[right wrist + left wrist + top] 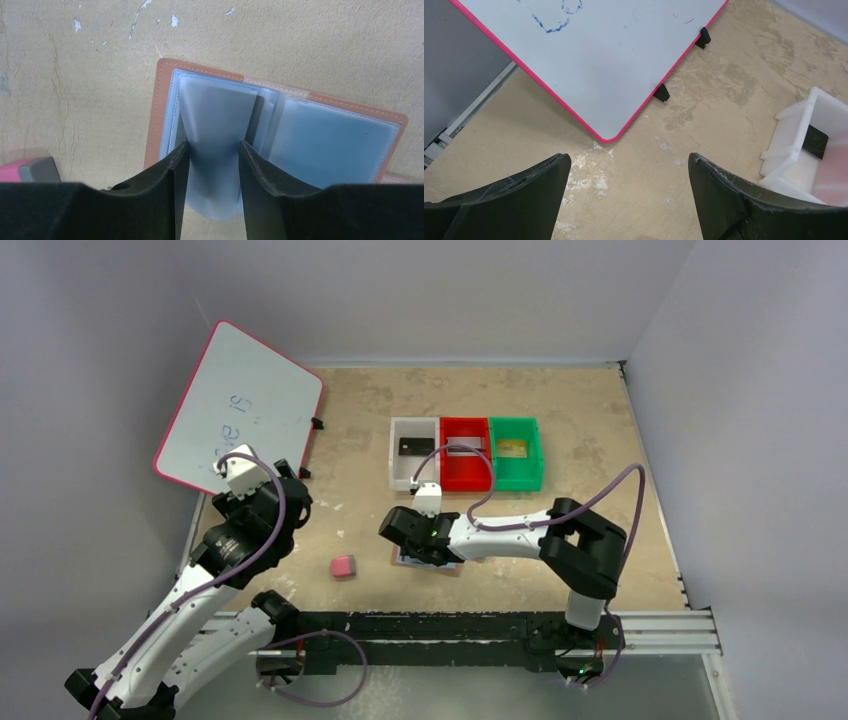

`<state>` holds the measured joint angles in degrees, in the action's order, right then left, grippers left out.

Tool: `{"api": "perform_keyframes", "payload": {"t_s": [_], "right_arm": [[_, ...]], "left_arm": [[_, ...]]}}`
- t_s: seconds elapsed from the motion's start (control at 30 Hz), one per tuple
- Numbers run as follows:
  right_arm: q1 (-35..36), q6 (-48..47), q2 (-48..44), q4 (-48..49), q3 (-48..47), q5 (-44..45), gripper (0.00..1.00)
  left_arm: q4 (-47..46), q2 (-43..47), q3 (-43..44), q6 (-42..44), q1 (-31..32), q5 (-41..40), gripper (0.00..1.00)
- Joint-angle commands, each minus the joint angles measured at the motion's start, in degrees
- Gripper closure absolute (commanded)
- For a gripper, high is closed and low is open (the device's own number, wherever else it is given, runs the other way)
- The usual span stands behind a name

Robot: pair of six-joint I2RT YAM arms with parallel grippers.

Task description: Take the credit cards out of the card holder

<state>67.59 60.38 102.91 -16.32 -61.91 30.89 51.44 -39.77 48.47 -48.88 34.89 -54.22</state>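
Note:
The tan leather card holder (152, 125) lies open on the table, pale blue sleeves showing; in the top view (452, 567) my right arm mostly covers it. My right gripper (214, 147) is low over its left half, fingers closing on the sides of one raised, curled sleeve (215, 115). A dark strip (255, 120) shows behind that sleeve. A black card (413, 446) lies in the white bin (400, 465), a silver-grey one (464, 449) in the red bin (466, 478), a gold one (513, 448) in the green bin (518, 480). My left gripper (629, 165) is open and empty, far left.
A pink-edged whiteboard (240, 405) leans at the back left, close ahead of my left gripper (285, 495). A pink-and-grey eraser (343, 566) lies left of the card holder. The white bin's corner (796, 145) with the black card (815, 141) shows in the left wrist view.

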Motion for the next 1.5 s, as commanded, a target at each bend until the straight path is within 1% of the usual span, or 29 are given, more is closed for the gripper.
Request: {"api": "perform_keyframes", "payload": {"t_s": [0.0, 0.07, 0.3, 0.4, 0.6, 0.63, 0.7, 0.9, 0.97, 1.03, 1.1, 1.17, 1.27, 1.33, 1.47], "right_arm": [[0.35, 1.55, -1.23, 1.65, 2.43, -1.24, 0.61], [0.35, 1.32, -2.20, 3.07, 3.36, -1.47, 0.65], [0.35, 1.62, -6.09, 4.87, 4.59, -0.50, 0.74], [0.30, 1.51, -8.60, 7.43, 5.95, -0.63, 0.75], [0.00, 2.64, -14.27, 15.22, 13.98, -2.06, 0.76], [-0.07, 3.28, -15.22, 16.07, 15.17, -2.07, 0.76], [-0.41, 4.16, -17.16, 17.36, 17.36, -2.21, 0.76], [-1.20, 8.19, -22.18, 16.79, 22.97, -1.44, 0.72], [-1.44, 10.02, -23.94, 16.11, 24.84, -0.87, 0.70], [-1.57, 11.62, -25.53, 15.28, 26.56, -0.30, 0.69], [-1.81, 12.97, -26.95, 14.50, 27.92, 0.14, 0.67], [-1.85, 15.66, -28.12, 11.59, 28.82, 0.93, 0.65], [-1.88, 20.25, -29.82, 6.15, 29.45, 2.67, 0.60], [-1.91, 21.84, -31.15, 3.81, 29.70, 3.82, 0.59], [-1.93, 24.67, -35.18, -1.27, 28.95, 6.09, 0.59]], "left_arm": [[-1.78, -0.03, -0.04, 0.33, -0.26, -0.36, 0.12], [-1.78, -0.12, 0.01, 0.26, -0.22, -0.30, 0.12], [-1.78, -0.14, -0.03, 0.21, -0.18, -0.11, 0.12], [-1.78, 0.14, -0.05, 0.20, -0.18, 0.20, 0.12], [-2.36, -0.28, -0.02, 0.13, -0.20, 1.27, 0.12], [-2.20, -0.48, 0.12, -0.63, -0.18, 2.50, 0.12], [-4.66, -0.61, -0.46, -0.19, -0.18, 9.17, 0.13], [-17.28, -1.89, -3.38, 0.64, -0.11, 29.38, 0.19], [-20.39, -3.29, -3.85, 0.57, -0.01, 33.79, 0.21], [-22.80, -4.90, -4.40, 0.74, 0.60, 35.94, 0.22], [-24.21, -6.78, -5.04, 0.45, 2.28, 35.81, 0.23], [-25.40, -8.56, -5.43, -0.23, 4.87, 34.52, 0.23], [-27.20, -11.45, -5.46, -1.77, 10.99, 29.77, 0.23], [-28.21, -14.13, -5.14, -2.45, 14.08, 27.86, 0.23], [-28.41, -18.89, -4.41, -2.97, 16.10, 26.83, 0.24]]}}
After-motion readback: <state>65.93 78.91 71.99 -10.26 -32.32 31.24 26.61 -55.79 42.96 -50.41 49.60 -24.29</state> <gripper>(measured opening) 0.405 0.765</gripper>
